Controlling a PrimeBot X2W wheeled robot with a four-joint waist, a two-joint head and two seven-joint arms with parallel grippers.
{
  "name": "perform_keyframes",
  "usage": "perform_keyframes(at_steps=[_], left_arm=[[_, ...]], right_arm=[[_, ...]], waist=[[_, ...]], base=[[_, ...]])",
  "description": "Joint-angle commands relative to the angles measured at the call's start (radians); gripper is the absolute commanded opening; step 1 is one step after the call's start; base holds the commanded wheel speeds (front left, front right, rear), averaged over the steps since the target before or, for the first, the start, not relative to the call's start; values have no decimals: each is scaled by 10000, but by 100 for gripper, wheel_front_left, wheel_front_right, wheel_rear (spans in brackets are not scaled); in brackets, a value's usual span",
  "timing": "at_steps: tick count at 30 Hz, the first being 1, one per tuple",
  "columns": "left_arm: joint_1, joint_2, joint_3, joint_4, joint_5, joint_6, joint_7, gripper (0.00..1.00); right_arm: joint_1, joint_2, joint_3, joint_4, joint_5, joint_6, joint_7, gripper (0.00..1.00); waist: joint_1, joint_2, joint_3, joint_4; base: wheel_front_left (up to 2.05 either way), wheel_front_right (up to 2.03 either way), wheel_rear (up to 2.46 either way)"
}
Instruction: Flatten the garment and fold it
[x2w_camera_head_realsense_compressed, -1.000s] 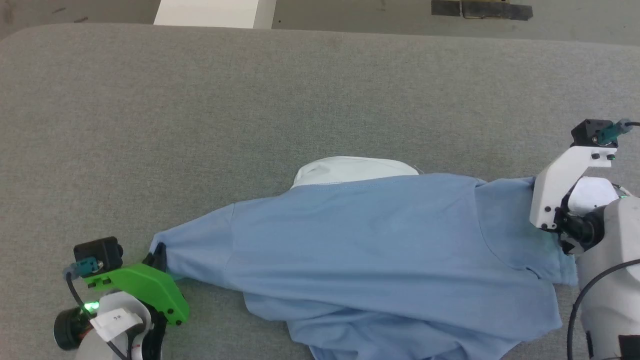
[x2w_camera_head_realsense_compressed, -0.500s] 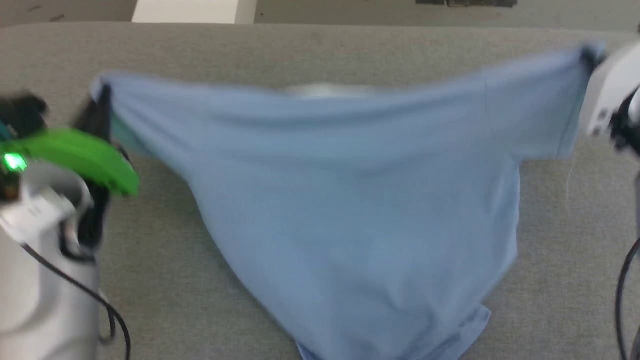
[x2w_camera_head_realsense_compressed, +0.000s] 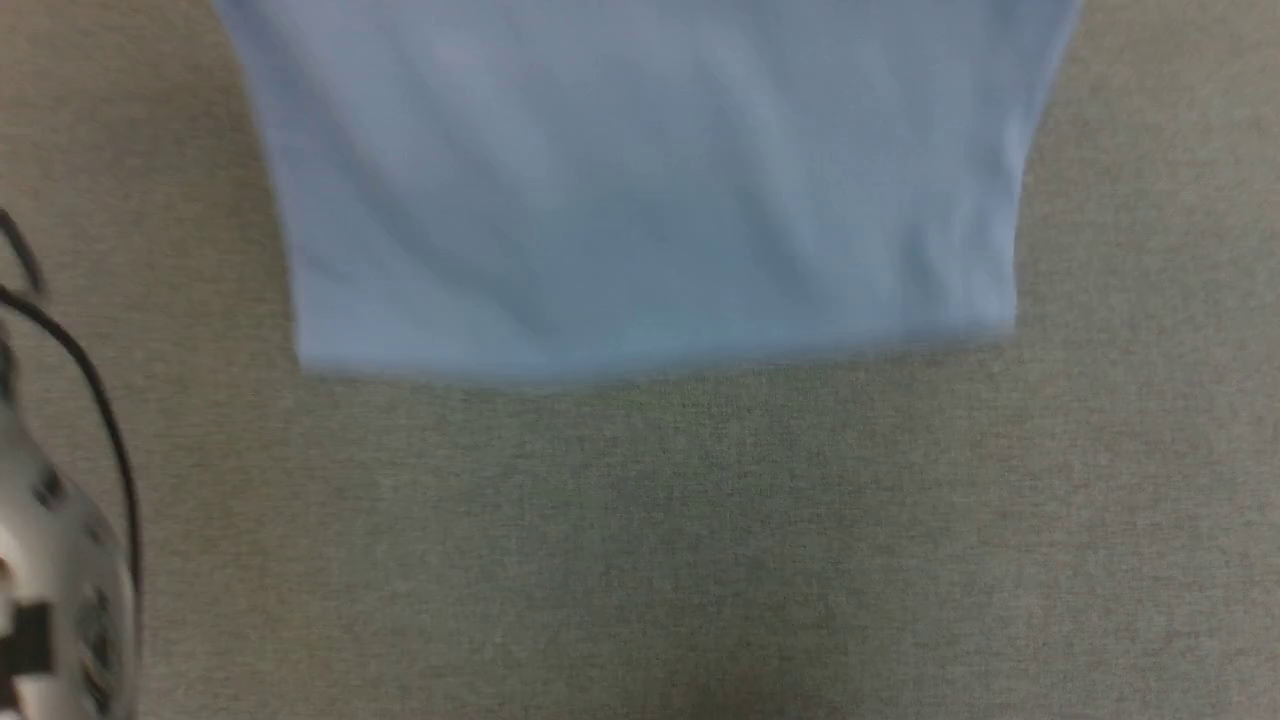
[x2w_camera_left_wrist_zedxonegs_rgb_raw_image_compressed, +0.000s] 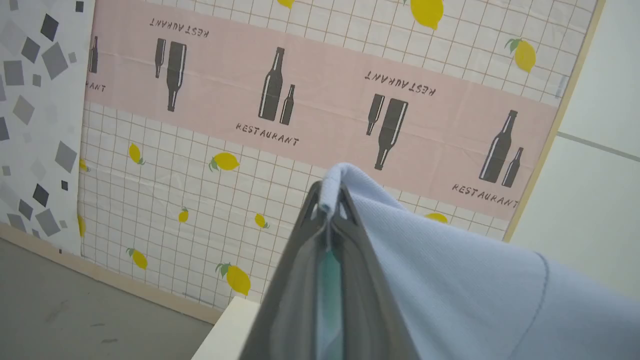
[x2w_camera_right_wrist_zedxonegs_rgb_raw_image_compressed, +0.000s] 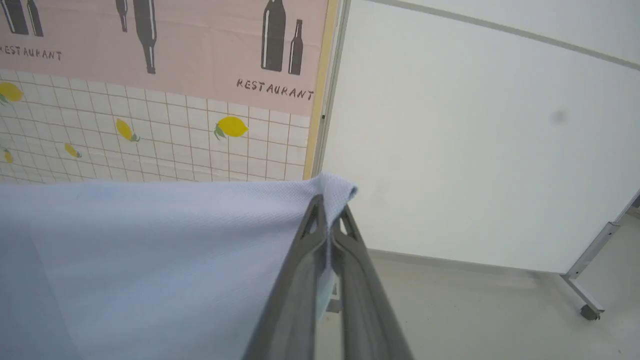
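Light blue soft jersey T-shirt (x2w_camera_head_realsense_compressed: 640, 190) hangs limp; left gripper (x2w_camera_left_wrist_zedxonegs_rgb_raw_image_compressed: 329, 202) and right gripper (x2w_camera_right_wrist_zedxonegs_rgb_raw_image_compressed: 328, 207) jaws pinch its upper corners.

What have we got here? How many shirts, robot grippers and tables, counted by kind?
Light blue T-shirt: 1
Grippers: 2, the left gripper and the right gripper, each shut on an edge of the T-shirt
Grey fabric-covered table: 1
Total: 4
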Motion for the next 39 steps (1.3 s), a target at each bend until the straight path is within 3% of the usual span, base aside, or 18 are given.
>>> perform_keyframes(at_steps=[1, 5, 9, 16, 23, 28, 39], left_arm=[[-600, 183, 84, 81, 147, 121, -267, 0], [-2235, 261, 230, 319, 307, 322, -1256, 0], [-3133, 313, 164, 663, 362, 211, -1892, 0], [-2460, 469, 3, 1569, 363, -84, -1857, 0], [604, 613, -456, 2556, 590, -524, -1338, 0], [3111, 518, -594, 2416, 468, -687, -827, 0], [9047, -726, -547, 868, -908, -674, 886, 0]], right_arm=[[-478, -28, -90, -55, -159, -15, -288, 0], [-1698, 111, -363, -114, -697, -15, -1337, 0], [-2635, 255, -505, 72, -1146, -15, -2360, 0], [-2485, 402, -91, 826, -959, -15, -2920, 0], [402, 267, 1154, 1384, 291, -15, -3110, 0], [2948, 5, 1789, 1146, 1412, -15, -3347, 0], [9403, 234, 902, -1046, 2337, -15, -3197, 0]], waist=[[-2, -1, 914, -403], [-2, -1, 1324, -578], [-2, -1, 1475, -623], [-2, -1, 1410, -491], [-2, -1, 517, -250], [-2, -1, -424, -74], [-2, -1, -2672, 285]], base=[[0, 0, 0], [0, 0, 0], [0, 0, 0], [0, 0, 0], [0, 0, 0], [0, 0, 0], [0, 0, 0]])
